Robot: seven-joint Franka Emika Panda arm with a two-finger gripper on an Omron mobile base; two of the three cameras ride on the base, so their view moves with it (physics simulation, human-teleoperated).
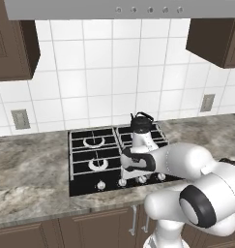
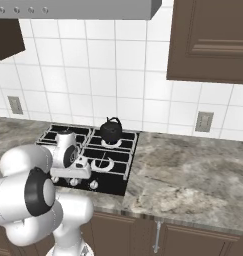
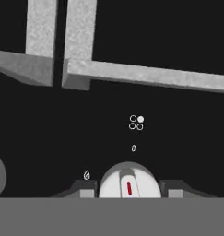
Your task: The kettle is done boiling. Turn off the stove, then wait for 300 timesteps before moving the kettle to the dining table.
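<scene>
One kettle [image 2: 111, 131] sits lidded on the stove's [image 2: 115, 183] back burner.

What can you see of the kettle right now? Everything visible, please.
The kettle is small, squat, round and black with a dull metal-like sheen, a thin arched handle, a knobbed lid and a short spout. It stands upright on the grate of the stove's back right burner, near the tiled wall. Only the grate touches it; the gripper is down at the front knob row, well clear of it.
</scene>
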